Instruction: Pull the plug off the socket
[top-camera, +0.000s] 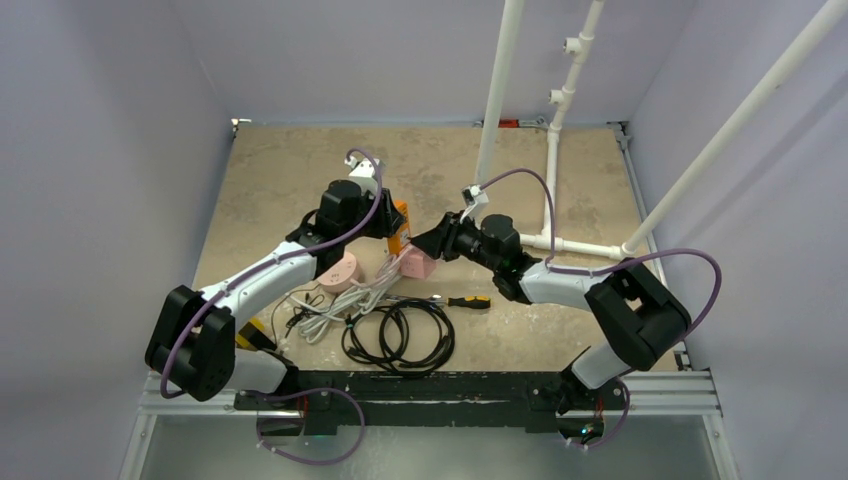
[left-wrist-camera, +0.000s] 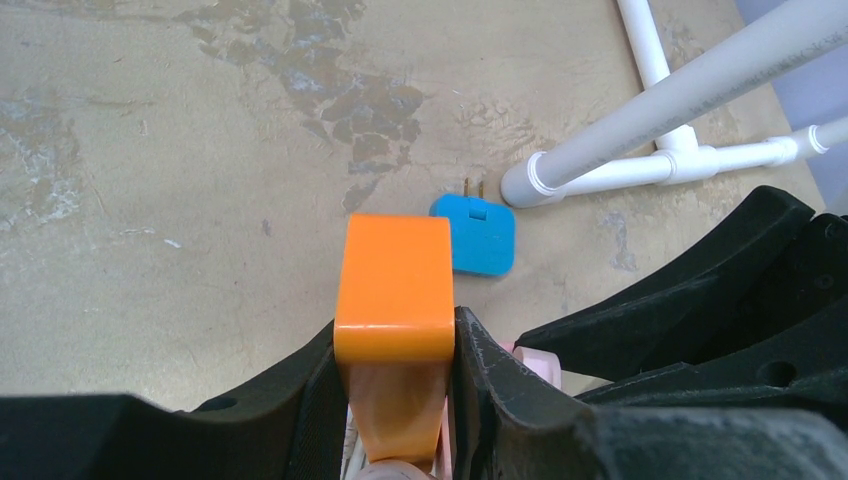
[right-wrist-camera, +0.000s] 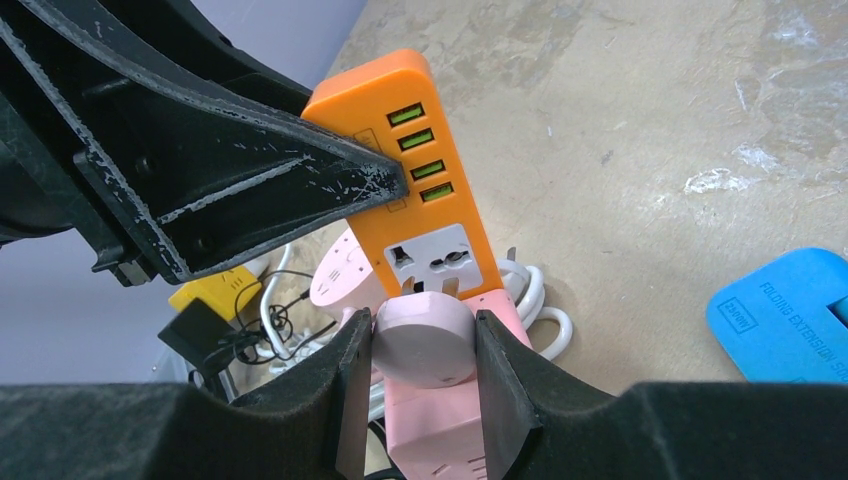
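The left gripper (left-wrist-camera: 398, 362) is closed tight on the sides of the tall orange plastic socket block (right-wrist-camera: 440, 215), holding it upright above the mottled tan table (left-wrist-camera: 150, 150), apparently so that its face of USB ports and universal outlet is turned toward the other arm and the body could not follow when the plug was drawn. The right gripper (right-wrist-camera: 424, 385) has its two black fingers pressed against either side of the round pale-pink plug (right-wrist-camera: 425, 335), which is already out of the orange block's outlet, its prongs bare; a pink rectangular strip (right-wrist-camera: 440, 435) lies just beneath it. With one arm bracing and the other clamped, carrying the plug away and setting it down seems the fitting next move. A blue folding adapter (left-wrist-camera: 478, 235) rests apart near the white pipe frame (left-wrist-camera: 640, 165)
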